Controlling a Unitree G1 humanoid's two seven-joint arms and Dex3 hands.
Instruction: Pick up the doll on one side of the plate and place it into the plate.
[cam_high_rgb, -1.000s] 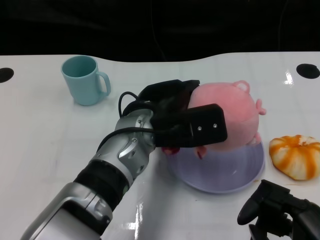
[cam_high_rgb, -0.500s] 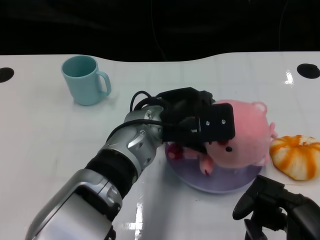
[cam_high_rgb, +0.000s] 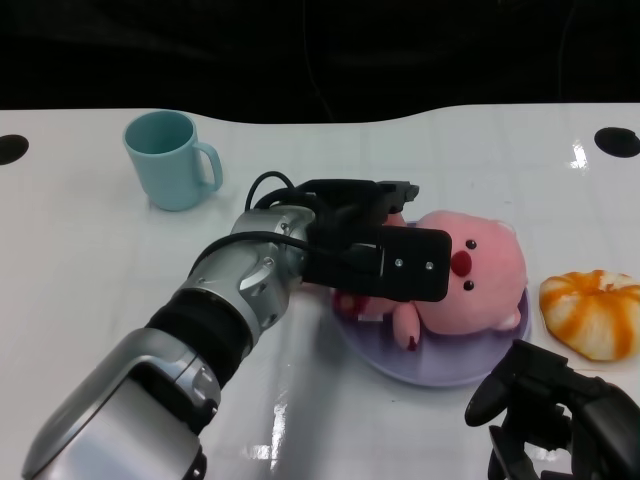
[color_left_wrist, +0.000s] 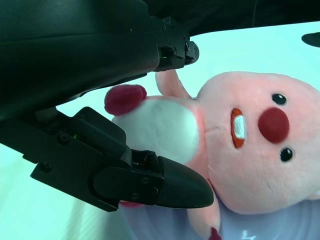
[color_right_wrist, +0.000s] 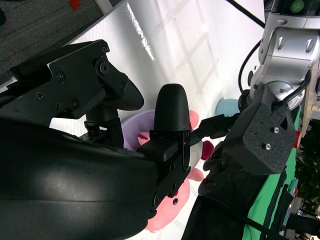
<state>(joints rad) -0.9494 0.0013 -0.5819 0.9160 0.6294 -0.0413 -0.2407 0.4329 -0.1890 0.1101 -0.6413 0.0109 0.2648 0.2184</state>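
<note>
The pink plush doll (cam_high_rgb: 470, 285) lies on its back in the lavender plate (cam_high_rgb: 440, 370), face up, right of the table's middle. My left hand (cam_high_rgb: 370, 245) is at the doll's left side, fingers spread around its white belly and red feet without a clear grip. In the left wrist view the doll (color_left_wrist: 250, 150) sits between the upper fingers and the thumb (color_left_wrist: 165, 185), over the plate (color_left_wrist: 280, 227). My right hand (cam_high_rgb: 550, 415) hovers at the near right, holding nothing, just short of the plate's front rim. The right wrist view shows the doll (color_right_wrist: 170, 210) beyond that hand's fingers.
A teal mug (cam_high_rgb: 170, 160) stands at the back left. An orange and white pumpkin-like toy (cam_high_rgb: 592, 312) lies just right of the plate. Black round marks (cam_high_rgb: 615, 141) sit near the table's far corners. The table's back edge meets a dark background.
The doll came down from above the plate, rolled face up and now rests in it. My left hand loosened around it and drew back slightly to the left. The right hand barely moved.
</note>
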